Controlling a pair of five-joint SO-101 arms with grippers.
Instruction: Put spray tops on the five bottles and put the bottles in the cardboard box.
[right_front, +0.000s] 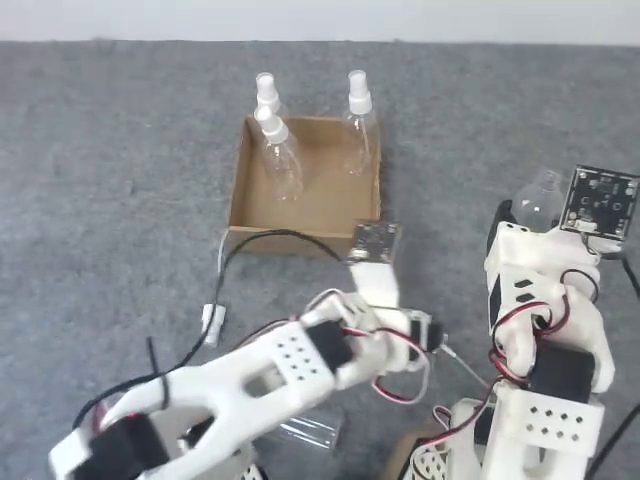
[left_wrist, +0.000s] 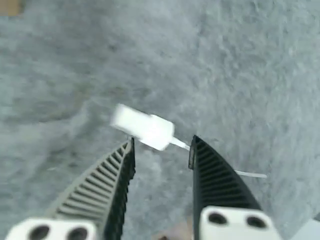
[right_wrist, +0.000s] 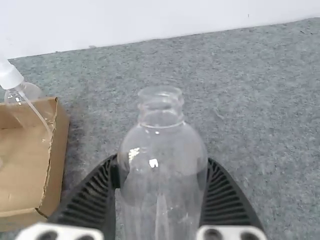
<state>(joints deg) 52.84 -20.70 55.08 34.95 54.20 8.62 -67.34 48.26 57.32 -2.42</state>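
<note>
A white spray top (left_wrist: 145, 129) lies on the grey carpet with its thin dip tube (left_wrist: 250, 174) trailing off. My left gripper (left_wrist: 162, 145) is open just above it, one finger on each side of the tube's root. In the high view this gripper (right_front: 425, 335) sits in front of the cardboard box (right_front: 240, 205). My right gripper (right_wrist: 162, 162) is shut on an upright clear bottle (right_wrist: 162, 150) whose neck is bare; the same bottle (right_front: 540, 200) shows right of the box. Three bottles with spray tops (right_front: 280, 155) (right_front: 358, 125) (right_front: 268, 95) stand at the box.
Another clear bottle (right_front: 310, 430) lies on its side under the left arm near the front edge. Another white spray top with a thin dip tube lies on the carpet at the box's front left. The box is well to the left of the held bottle.
</note>
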